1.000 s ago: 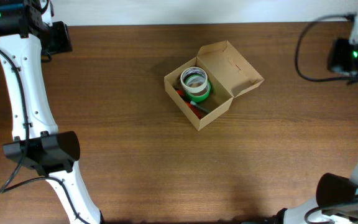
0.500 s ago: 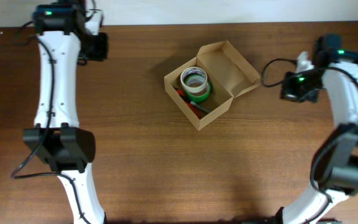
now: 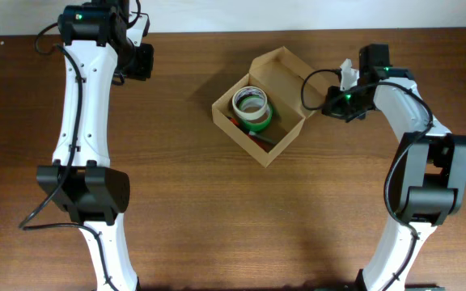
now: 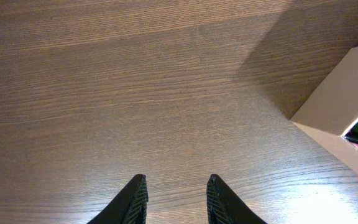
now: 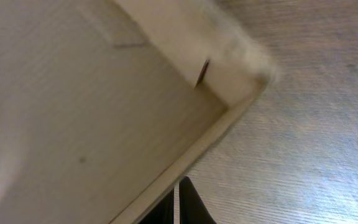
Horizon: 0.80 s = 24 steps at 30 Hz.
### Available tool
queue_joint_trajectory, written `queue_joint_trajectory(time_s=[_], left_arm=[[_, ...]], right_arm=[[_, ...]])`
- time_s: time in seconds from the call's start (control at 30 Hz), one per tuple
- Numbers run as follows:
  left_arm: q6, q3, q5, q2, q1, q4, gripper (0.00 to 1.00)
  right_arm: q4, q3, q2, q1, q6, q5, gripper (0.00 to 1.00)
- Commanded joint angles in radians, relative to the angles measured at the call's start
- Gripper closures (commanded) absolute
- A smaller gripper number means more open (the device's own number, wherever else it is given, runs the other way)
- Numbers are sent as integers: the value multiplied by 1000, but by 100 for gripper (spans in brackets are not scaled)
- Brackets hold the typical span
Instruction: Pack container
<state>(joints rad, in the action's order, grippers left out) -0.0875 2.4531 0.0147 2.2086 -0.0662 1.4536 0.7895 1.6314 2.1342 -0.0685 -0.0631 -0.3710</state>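
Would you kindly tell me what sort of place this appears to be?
Probably a robotics lab workbench: a white left arm and right arm reach over a wooden table, with an open cardboard container holding tape rolls between them.

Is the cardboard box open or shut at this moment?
Open. The lid is folded back from the box, and a tape roll shows inside.
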Motion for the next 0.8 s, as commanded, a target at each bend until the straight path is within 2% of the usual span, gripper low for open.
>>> queue_joint_trajectory(time_s=[0.0, 0.13, 0.37, 0.53, 0.77], left_arm=[[-19, -6, 6, -8, 3, -7, 66], [-15, -8, -12, -8, 1, -28, 60], [-7, -14, -19, -3, -10, -60, 57], [-7, -14, -19, 6, -27, -66, 56], [10, -14, -20, 62, -34, -71, 55]], right_arm=[[-23, 1, 3, 28, 34, -82, 95], [-39, 1, 3, 70, 90, -134, 95], [-50, 1, 3, 142, 161, -142, 94], [-71, 1, 3, 172, 164, -139, 94], [-31, 2, 3, 142, 135, -35, 94]])
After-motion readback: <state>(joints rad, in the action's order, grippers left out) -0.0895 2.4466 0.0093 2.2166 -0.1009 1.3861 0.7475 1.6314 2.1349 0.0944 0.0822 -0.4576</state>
